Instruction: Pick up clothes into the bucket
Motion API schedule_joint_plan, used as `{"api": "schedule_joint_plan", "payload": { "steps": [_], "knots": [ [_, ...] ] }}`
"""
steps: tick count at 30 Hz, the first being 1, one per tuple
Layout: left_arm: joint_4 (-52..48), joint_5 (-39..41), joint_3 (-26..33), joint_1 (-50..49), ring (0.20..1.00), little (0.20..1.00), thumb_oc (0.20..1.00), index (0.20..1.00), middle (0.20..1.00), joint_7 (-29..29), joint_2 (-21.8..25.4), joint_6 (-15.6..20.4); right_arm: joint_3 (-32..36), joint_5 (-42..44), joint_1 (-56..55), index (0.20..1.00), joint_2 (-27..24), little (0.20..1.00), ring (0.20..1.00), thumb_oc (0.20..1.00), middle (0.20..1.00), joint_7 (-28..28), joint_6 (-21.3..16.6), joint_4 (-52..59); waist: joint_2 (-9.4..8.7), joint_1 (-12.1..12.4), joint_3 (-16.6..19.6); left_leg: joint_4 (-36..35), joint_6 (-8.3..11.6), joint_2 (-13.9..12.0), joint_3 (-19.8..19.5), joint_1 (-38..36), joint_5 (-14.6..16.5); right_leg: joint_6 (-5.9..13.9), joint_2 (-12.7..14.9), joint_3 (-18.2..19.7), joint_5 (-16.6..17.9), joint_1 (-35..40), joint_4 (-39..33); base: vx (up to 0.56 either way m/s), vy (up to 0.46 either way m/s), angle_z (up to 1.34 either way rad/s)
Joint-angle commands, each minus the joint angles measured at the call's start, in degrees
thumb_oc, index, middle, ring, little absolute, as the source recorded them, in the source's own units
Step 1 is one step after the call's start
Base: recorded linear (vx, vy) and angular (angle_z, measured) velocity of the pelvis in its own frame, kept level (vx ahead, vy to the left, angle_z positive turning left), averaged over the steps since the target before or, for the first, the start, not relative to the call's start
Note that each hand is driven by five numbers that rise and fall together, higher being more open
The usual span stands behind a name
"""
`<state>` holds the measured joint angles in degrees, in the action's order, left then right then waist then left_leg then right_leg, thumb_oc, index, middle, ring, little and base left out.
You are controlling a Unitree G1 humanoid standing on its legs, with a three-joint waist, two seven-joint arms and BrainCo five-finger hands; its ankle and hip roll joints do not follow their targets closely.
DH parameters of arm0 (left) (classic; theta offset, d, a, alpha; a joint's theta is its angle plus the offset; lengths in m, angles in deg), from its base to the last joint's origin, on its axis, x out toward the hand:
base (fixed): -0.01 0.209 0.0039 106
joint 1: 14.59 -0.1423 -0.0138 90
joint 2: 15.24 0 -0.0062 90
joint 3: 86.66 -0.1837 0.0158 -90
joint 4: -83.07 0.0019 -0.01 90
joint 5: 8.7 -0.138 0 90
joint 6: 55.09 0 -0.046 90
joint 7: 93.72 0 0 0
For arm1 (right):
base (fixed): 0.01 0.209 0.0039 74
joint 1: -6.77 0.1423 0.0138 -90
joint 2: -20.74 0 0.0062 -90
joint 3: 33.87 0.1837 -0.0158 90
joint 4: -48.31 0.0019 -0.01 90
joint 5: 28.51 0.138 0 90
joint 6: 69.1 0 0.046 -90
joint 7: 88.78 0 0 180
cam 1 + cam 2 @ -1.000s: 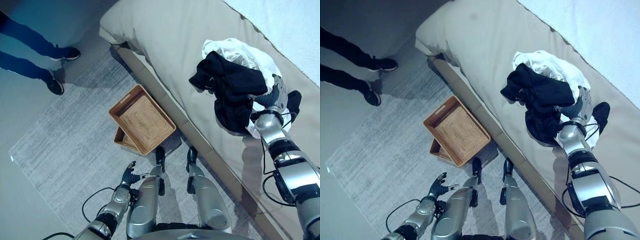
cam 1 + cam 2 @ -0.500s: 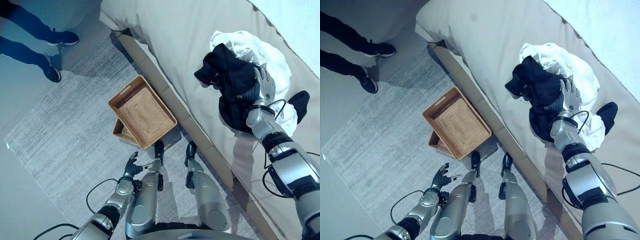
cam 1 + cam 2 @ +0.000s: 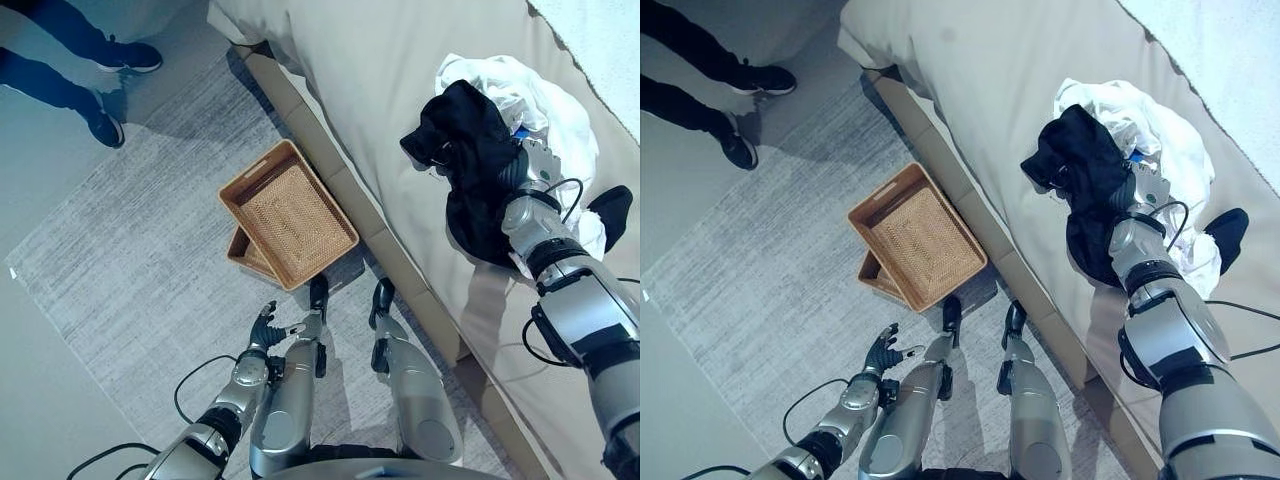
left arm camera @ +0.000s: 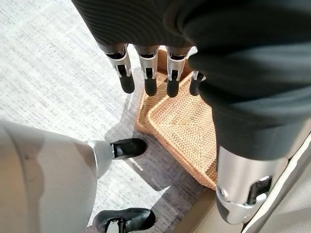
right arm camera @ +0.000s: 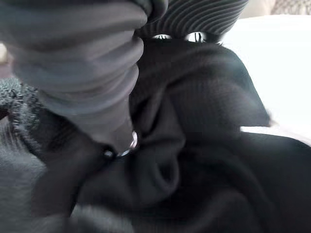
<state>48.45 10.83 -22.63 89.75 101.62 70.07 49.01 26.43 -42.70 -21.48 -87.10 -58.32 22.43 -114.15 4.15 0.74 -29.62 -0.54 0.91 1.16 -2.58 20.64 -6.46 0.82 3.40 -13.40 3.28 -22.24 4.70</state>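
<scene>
One black garment (image 3: 470, 150) — against right hand (image 3: 528, 172)

right hand (image 3: 527, 172) moved down onto black garment (image 3: 470, 150), fingers now buried in it

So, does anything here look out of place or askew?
Yes: two wicker baskets sit on the rug, the upper stacked crookedly on the lower. Black and white clothes lie heaped on the bed, right hand among them.

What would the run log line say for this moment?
right hand: buried in black garment on bed, grip unclear | left hand: open, idle | basket: empty, on rug
</scene>
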Motion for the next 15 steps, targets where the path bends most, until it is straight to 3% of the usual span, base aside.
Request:
{"api": "schedule_joint_plan", "payload": {
  "steps": [1, 7, 11, 15],
  "knots": [
    [0.3, 1.3, 0.1, 0.2, 1.000, 1.000, 1.000, 1.000, 1.000, 0.9, 0.2, 0.3, 0.7, 3.0, 2.6, 0.200, -4.2, 0.200, 0.200, 0.200, 0.200, 4.4, -1.5, 7.0, -4.07, -0.2, -0.2, 5.2, 2.29, -0.7, -0.3, -1.1, 3.6, 6.35, 5.9, 3.8, -3.1, 2.9, 5.0, 0.00, 0.000, 0.00],
    [-0.4, 0.9, 2.7, -1.3, 1.000, 1.000, 1.000, 1.000, 1.000, 1.3, 1.3, 0.6, 4.8, -0.3, 2.2, 0.200, -14.2, 0.200, 0.200, 0.200, 0.200, 8.4, -0.3, 24.2, -5.11, -1.1, 0.7, 5.2, 2.11, -0.5, -0.8, -3.0, 4.3, 6.29, 6.1, 4.7, -3.4, 4.9, 4.6, 0.01, 0.008, 0.04],
    [-0.3, -0.1, 4.3, -2.2, 1.000, 1.000, 1.000, 1.000, 1.000, 0.7, 2.4, 0.4, 8.2, -2.0, 4.1, 0.200, -23.9, 0.200, 0.200, 0.200, 0.200, 10.5, 1.0, 31.3, -5.76, -1.5, 2.5, 4.6, 2.08, -0.3, -1.3, -4.5, 4.6, 6.41, 6.4, 4.9, -3.5, 6.4, 4.1, 0.02, 0.006, 0.05],
    [0.4, -0.6, 5.8, -2.9, 1.000, 1.000, 1.000, 1.000, 1.000, 0.7, 2.8, -0.2, 12.0, -3.0, 3.8, 0.200, -27.7, 0.200, 0.200, 0.200, 0.200, 12.0, 1.9, 38.1, -6.43, -1.9, 3.9, 4.1, 1.95, -0.3, -1.2, -5.7, 4.5, 6.56, 6.4, 5.0, -2.9, 7.7, 3.1, 0.01, 0.003, 0.01]
  ]
}}
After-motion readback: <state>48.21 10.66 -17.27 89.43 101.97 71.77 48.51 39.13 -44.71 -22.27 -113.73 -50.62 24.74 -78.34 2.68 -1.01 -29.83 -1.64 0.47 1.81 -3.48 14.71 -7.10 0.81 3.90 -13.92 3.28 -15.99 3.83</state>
